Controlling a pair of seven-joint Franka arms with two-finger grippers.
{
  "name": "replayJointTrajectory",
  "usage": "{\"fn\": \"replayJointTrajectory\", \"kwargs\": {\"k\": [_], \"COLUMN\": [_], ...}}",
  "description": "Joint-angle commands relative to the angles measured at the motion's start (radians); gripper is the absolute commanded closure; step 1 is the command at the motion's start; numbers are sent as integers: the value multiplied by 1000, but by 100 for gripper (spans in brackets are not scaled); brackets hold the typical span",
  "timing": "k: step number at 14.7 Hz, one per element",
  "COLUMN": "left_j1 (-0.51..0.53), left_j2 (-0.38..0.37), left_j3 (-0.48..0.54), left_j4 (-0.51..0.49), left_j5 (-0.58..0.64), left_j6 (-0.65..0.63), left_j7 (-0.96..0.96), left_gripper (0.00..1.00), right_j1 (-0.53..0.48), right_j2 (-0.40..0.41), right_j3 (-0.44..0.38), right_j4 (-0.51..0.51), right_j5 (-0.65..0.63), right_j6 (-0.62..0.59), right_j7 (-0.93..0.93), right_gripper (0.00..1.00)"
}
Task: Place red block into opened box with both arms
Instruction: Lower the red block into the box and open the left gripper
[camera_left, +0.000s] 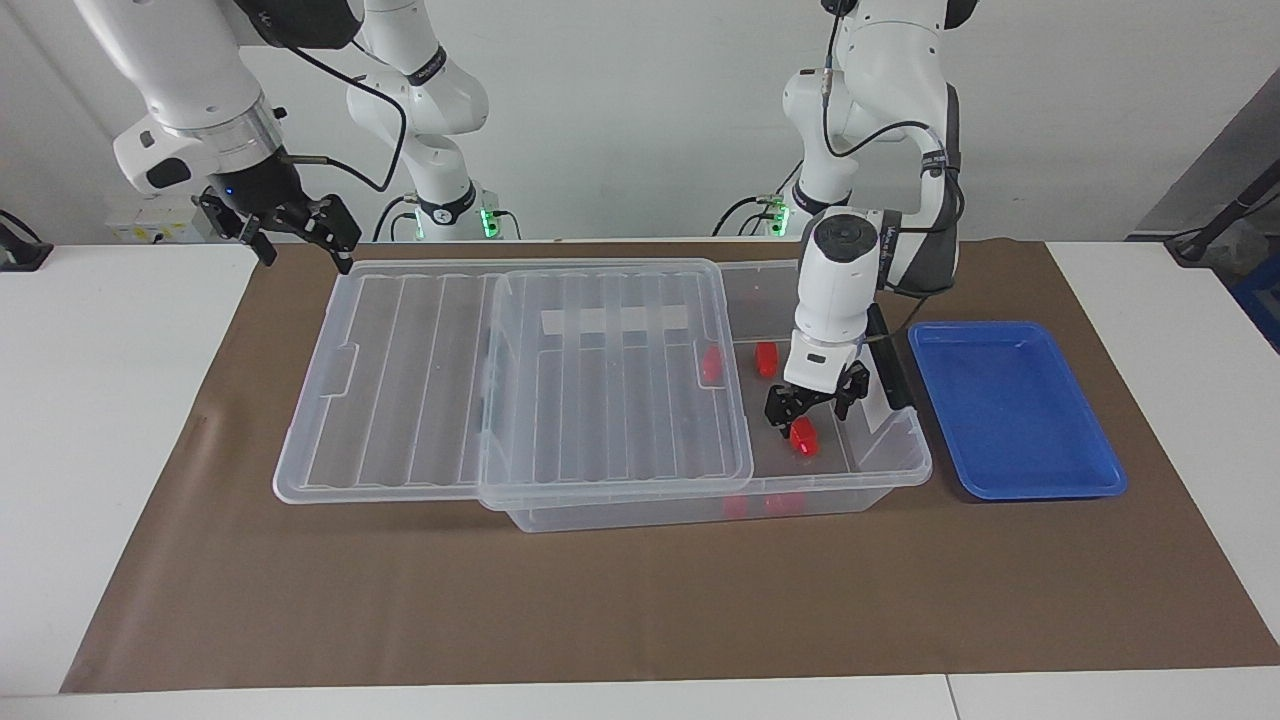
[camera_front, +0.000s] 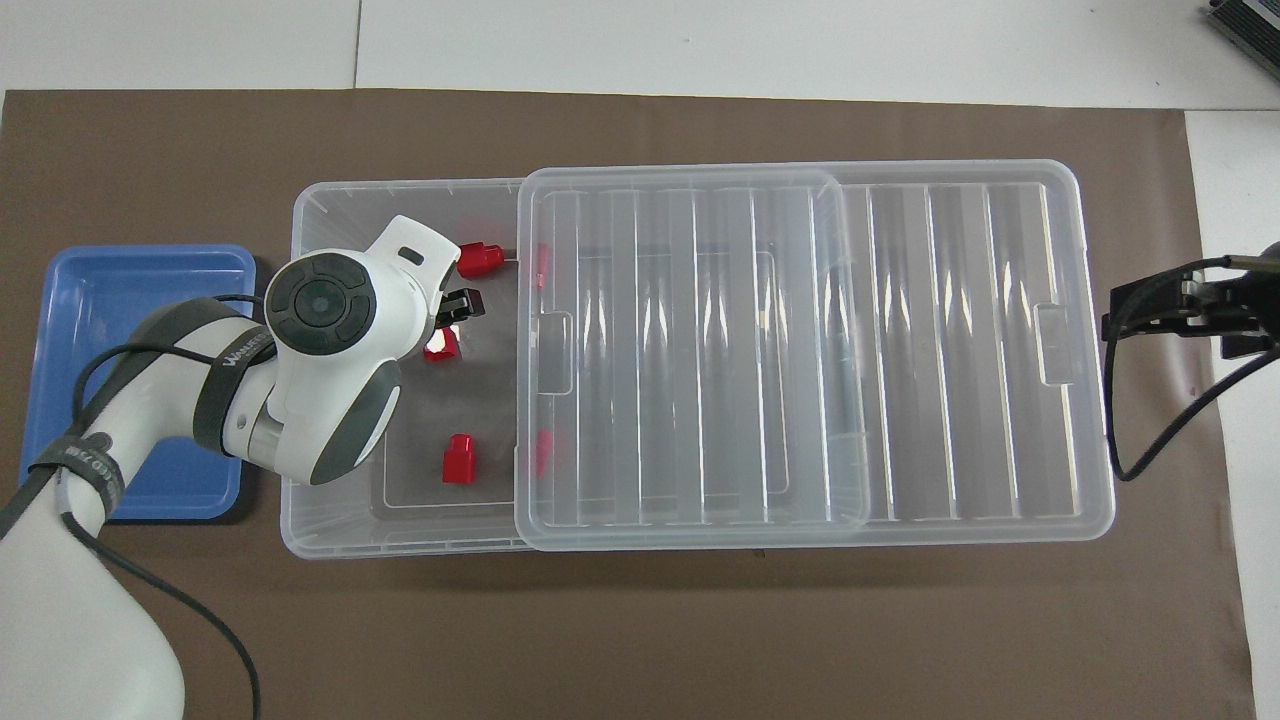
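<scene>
Facing view: the left claw (camera_left: 812, 408) is hanging inside the uncovered end of the box (camera_left: 880, 475), toward the left arm's end of the tabletop (camera_left: 120, 420), with its fingers spread apart and gripping nothing. The red block (camera_left: 802, 438) is lying on the box floor just under those open fingers, and no finger is visibly touching it. In the overhead view the same block (camera_front: 441, 346) is showing beside the white wrist of the left arm, which is covering part of the claw.

Other red blocks are sitting in the box too: one (camera_front: 480, 260) farther from the robots than the task block, one (camera_front: 460, 459) nearer to them, and two more showing dimly through the lid (camera_left: 610, 380). The clear ribbed lid is lying slid toward the right arm's end, covering most of the box and overhanging it there.

A blue tray (camera_left: 1015, 410) is resting on the brown mat (camera_left: 640, 600) just beside the box's black handle end.

The right claw (camera_left: 300, 225) is waiting in the air by the lid's corner at the right arm's end, fingers parted and holding nothing.
</scene>
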Motion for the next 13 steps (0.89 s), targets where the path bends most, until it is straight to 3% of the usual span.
{"fn": "replayJointTrajectory", "kwargs": {"k": [1, 9, 13], "left_j1": [-11, -8, 68], "left_j2": [-48, -114, -188], "left_j3": [3, -7, 12], "left_j4": [34, 145, 166], "left_j5": [25, 16, -53], "left_j6": [-116, -331, -421], "left_j7": [-11, 6, 211], "left_gripper": [0, 0, 0], "right_j1": [-10, -8, -10], "right_j2": [-8, -8, -8], "right_j3": [6, 6, 6], "right_j4": [-1, -1, -1], "right_j5": [20, 20, 20], "right_j6": [-12, -11, -9], "right_j7": [13, 15, 15], "right_gripper": [0, 0, 0]}}
